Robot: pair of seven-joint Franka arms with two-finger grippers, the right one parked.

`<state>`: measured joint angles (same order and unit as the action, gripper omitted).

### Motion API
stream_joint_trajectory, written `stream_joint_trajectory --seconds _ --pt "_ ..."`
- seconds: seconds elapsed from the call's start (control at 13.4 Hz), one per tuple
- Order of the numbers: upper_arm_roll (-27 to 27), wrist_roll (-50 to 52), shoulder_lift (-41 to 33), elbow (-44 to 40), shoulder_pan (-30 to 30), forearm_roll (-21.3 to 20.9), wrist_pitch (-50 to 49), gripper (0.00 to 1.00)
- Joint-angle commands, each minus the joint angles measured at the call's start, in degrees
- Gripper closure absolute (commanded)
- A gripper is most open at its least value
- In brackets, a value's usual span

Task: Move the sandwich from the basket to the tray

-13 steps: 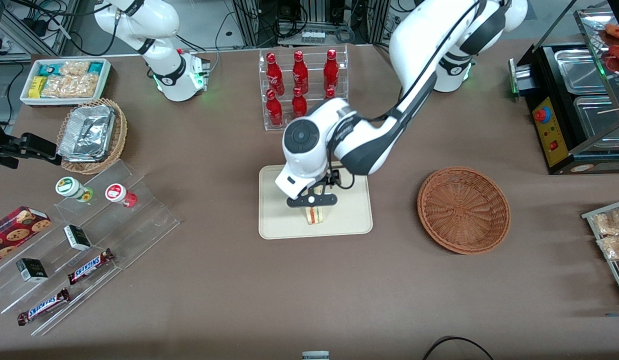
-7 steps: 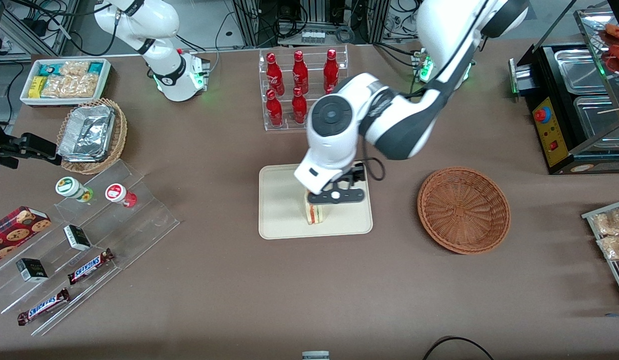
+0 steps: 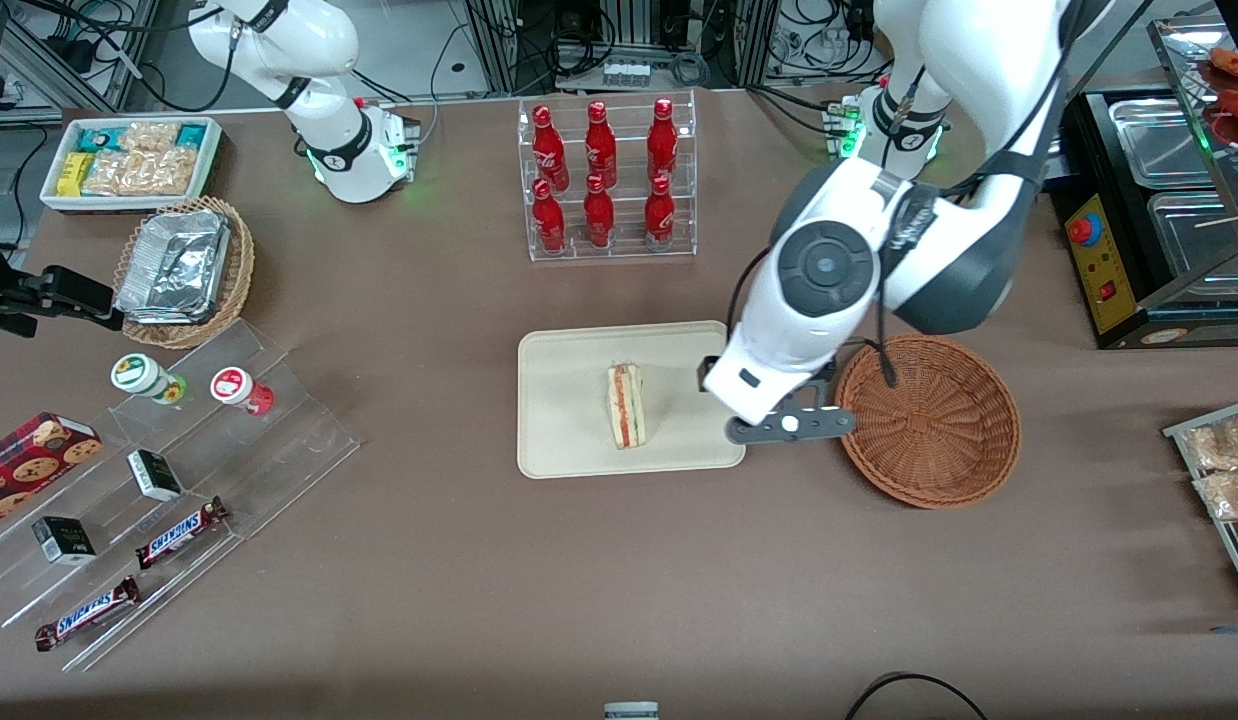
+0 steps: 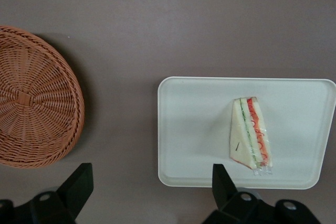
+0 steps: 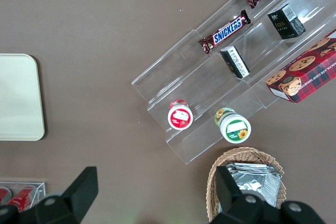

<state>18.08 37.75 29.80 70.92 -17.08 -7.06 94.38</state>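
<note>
Gripper (image 3: pixel 789 424) wide open, empty, high above the gap between tray (image 3: pixel 564 440) and basket (image 3: pixel 927 420). Sandwich (image 3: pixel 627 405) lying on the tray. Placement apparently done; next, probably a move right and down over the basket.

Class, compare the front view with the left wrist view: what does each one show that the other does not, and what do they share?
Only the front view shows the red bottles, the Snickers bars and the working arm whose tool hangs between tray and basket. Only the left wrist view shows up close that tool's fingers spread wide, holding nothing. Both show the sandwich lying on the tray and the empty basket.
</note>
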Motion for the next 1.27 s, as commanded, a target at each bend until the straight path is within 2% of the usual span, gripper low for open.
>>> stream_joint_trajectory --seconds 0.0,0.22,0.45,0.52,1.04,1.19 --pt "0.1 -0.9 -2.6 2.7 1.0 0.7 -1.5 0.00" --pt "-0.2 -0.8 -4.0 2.9 2.9 0.9 -3.3 0.00" --pt "0.1 -3.9 -11.8 12.2 8.8 6.7 -2.1 0.00" --pt "-0.1 -6.3 -13.6 13.6 9.9 7.3 -2.4 0.00" --pt "-0.3 -21.2 -19.3 14.7 17.7 8.7 -12.7 0.00" --pt "-2.4 -25.1 -21.0 14.5 18.4 8.8 -15.7 0.00"
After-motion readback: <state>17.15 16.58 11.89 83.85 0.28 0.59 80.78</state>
